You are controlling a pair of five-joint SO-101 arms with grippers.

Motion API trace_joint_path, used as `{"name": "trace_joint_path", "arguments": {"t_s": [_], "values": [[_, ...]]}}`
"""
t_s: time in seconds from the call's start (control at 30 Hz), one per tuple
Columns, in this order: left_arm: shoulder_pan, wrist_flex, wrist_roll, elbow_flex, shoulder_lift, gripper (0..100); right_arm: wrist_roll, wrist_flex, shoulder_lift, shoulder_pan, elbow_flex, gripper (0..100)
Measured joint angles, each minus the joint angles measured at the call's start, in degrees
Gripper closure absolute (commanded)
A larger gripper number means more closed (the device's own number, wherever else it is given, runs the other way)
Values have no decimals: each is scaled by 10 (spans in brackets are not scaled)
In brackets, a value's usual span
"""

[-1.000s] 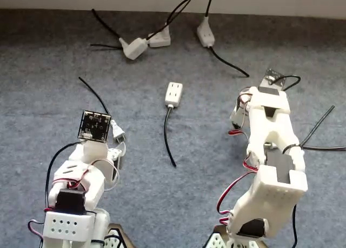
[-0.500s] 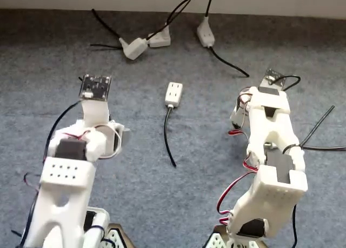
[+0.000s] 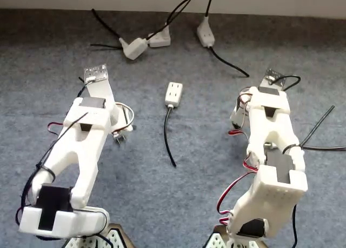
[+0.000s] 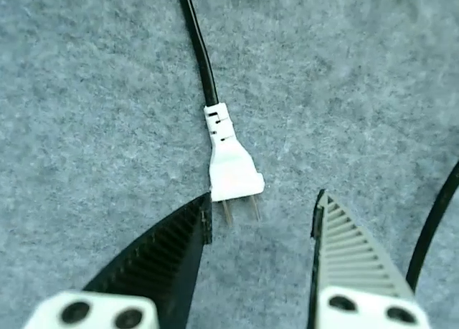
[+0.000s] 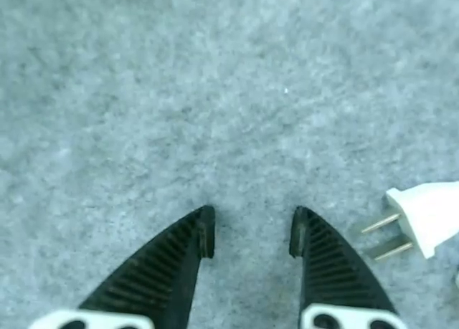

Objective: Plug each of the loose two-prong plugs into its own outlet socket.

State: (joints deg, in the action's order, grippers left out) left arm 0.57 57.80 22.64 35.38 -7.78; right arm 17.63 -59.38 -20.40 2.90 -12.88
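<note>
A white two-prong plug [image 4: 231, 168] lies on the grey carpet with its black cord running away from it and its prongs pointing at my left gripper [image 4: 262, 203]. That gripper is open, its fingertips just short of the prongs on either side, holding nothing. In the high view the plug [image 3: 120, 135] peeks out beside the left arm. A white outlet socket [image 3: 173, 93] with a black cord lies mid-carpet. My right gripper [image 5: 252, 232] is open over bare carpet, and a second white plug [image 5: 423, 218] lies off to its side, prongs toward it.
Near the far wall lie more white sockets and plugs [image 3: 135, 48] [image 3: 205, 33] with tangled black cords. A black cord [image 4: 434, 225] passes beside my left fingers. Another cord trails on the carpet at the far right [image 3: 319, 129].
The left arm has unfolded and stretched forward and down over its plug. The right arm and the mid-carpet socket have not moved.
</note>
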Motion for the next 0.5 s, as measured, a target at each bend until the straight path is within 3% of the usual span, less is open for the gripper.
{"name": "trace_joint_path", "arguments": {"t_s": [0.5], "values": [[-1,-76,14,0,34,762,0,0,0,0,1,824]]}}
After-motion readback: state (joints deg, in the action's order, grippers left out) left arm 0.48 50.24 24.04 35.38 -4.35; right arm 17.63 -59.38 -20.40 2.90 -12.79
